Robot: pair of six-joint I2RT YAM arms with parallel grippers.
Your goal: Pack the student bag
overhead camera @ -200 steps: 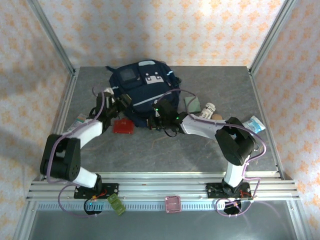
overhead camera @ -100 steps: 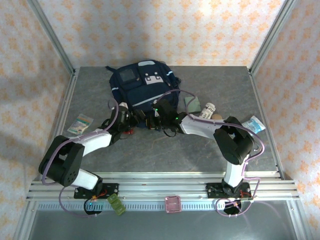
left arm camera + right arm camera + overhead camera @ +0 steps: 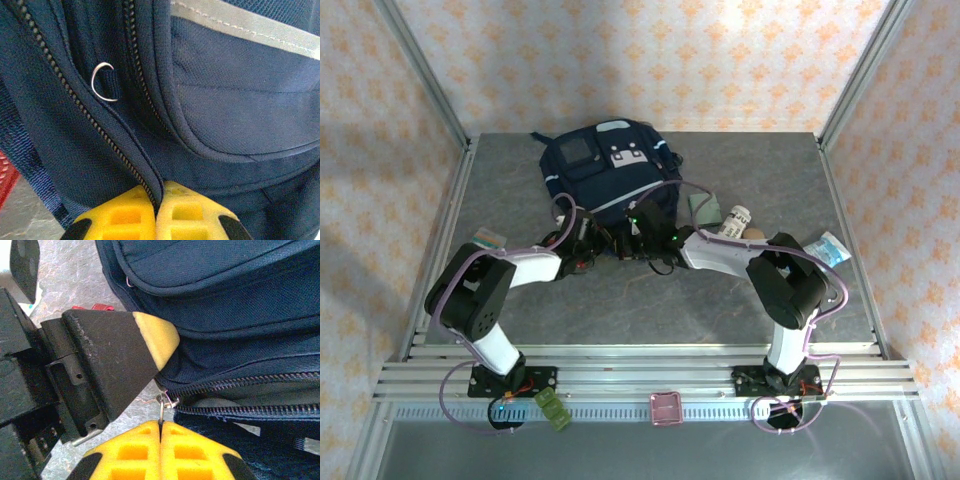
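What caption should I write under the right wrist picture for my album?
The right gripper pinches the small silver zipper pull of the navy student bag.

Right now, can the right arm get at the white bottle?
Probably not yet: the right hand is shut on the zipper pull of the student bag. The white bottle lies bare just beyond that arm's forearm, so once the hand lets go it looks reachable.

Even, diffuse overhead light is brightly illuminating the table (image 3: pixel 650 300) and casting soft shadows on the left wall (image 3: pixel 360 250), while both wrist cameras are rendering the dark bag (image 3: pixel 225 110) dimly and the nearest yellow fingertips (image 3: pixel 120 220) slightly blurred.
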